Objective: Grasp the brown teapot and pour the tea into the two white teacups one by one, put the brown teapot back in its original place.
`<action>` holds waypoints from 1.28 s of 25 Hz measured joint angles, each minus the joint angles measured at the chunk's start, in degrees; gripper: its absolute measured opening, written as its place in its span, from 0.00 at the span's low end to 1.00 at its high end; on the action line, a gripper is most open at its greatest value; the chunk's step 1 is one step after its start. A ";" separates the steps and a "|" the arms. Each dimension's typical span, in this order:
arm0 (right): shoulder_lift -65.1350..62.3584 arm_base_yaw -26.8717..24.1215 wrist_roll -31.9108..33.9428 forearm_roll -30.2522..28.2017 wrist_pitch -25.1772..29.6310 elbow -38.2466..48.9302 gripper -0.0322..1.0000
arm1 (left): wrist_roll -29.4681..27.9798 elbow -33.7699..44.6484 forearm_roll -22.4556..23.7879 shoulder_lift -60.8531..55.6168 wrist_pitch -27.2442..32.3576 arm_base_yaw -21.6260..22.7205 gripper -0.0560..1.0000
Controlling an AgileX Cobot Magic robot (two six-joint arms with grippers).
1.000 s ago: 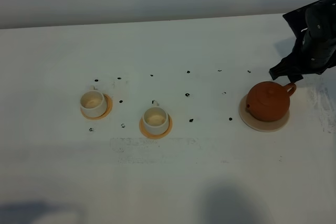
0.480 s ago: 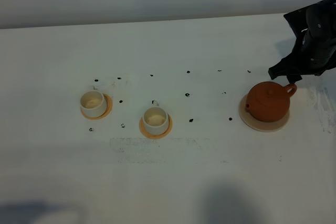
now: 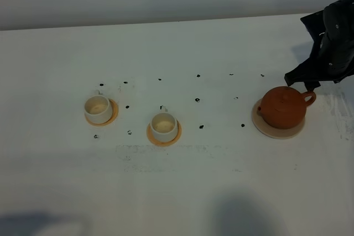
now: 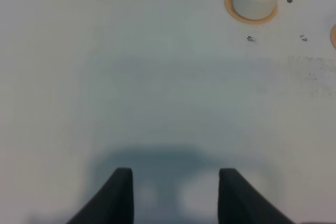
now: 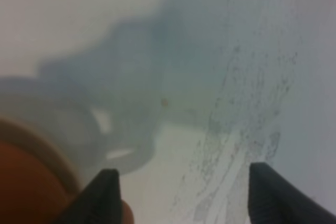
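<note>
Teapot (image 3: 282, 108) on disc (image 3: 265, 127) — beside right hand (image 3: 303, 81)

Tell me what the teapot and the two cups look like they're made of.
The brown teapot looks like unglazed clay: matte reddish-brown, no shine. The two white teacups look like ceramic or porcelain: smooth white walls, cream insides; the finish can't be confirmed.

Teapot on its disc at the table's right; two cups on coasters to its left.

The brown teapot (image 3: 283, 107) sits on the disc (image 3: 265, 128). Well apart to the teapot's left stands one teacup (image 3: 164, 126) on a coaster (image 3: 152, 136); further left and slightly farther back stands the other teacup (image 3: 98, 109) on its coaster (image 3: 113, 114). The right gripper (image 3: 304, 83) is just behind the teapot's handle.
</note>
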 joint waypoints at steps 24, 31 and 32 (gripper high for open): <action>-5.64 -1.05 0.06 1.15 -4.53 6.71 0.55 | 0.05 0.00 0.00 0.00 0.00 0.00 0.41; -5.76 -1.00 0.06 0.98 -4.94 7.88 0.55 | 0.05 0.00 0.00 0.00 0.00 0.00 0.41; -5.76 -1.00 0.06 0.98 -4.99 8.22 0.54 | 0.05 0.00 0.00 0.00 0.00 0.00 0.41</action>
